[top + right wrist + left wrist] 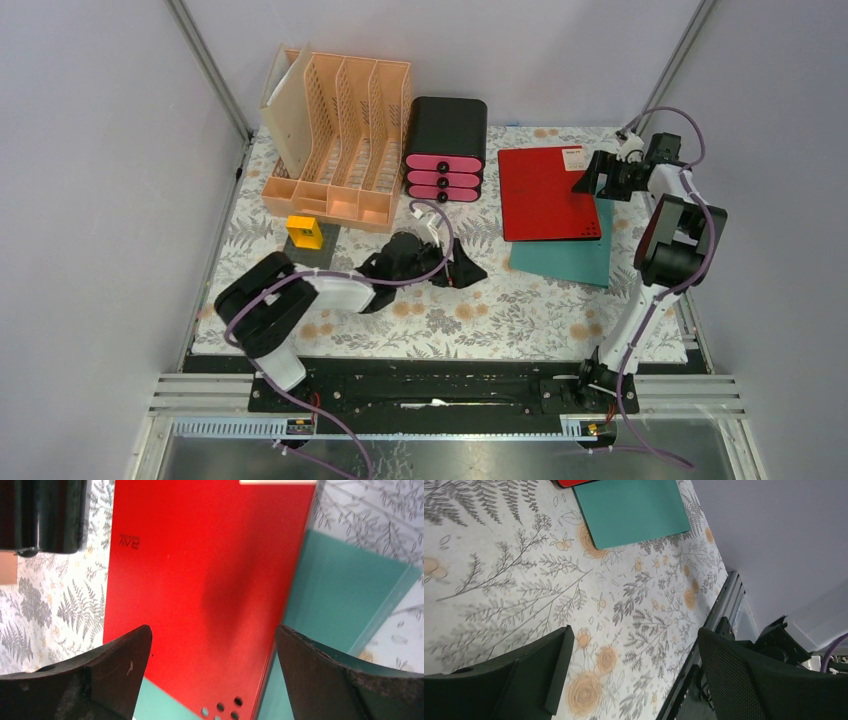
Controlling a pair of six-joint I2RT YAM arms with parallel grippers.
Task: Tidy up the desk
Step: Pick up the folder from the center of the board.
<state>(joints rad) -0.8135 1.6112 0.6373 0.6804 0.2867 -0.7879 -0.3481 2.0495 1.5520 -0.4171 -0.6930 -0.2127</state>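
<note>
The desk [500, 300] is covered with a pale cloth printed with ferns and flowers. At its right lies a red folder [545, 190] on top of a teal folder [565, 258]. My right gripper [592, 180] hovers open over the red folder's right edge; in the right wrist view its jaws [212, 665] straddle the red folder [200, 570], with the teal folder [340, 590] beside it. My left gripper [428, 265] hangs open and empty over the desk's middle. In the left wrist view it [634, 670] is above bare cloth [524, 570], with the teal folder [634, 510] farther off.
An orange slotted file rack [340, 140] with a beige folder [290, 110] stands at the back left. A black drawer box with pink fronts [445, 150] is beside it. A yellow block [305, 232] rests on a dark pad [322, 252]. A metal frame [450, 385] edges the front.
</note>
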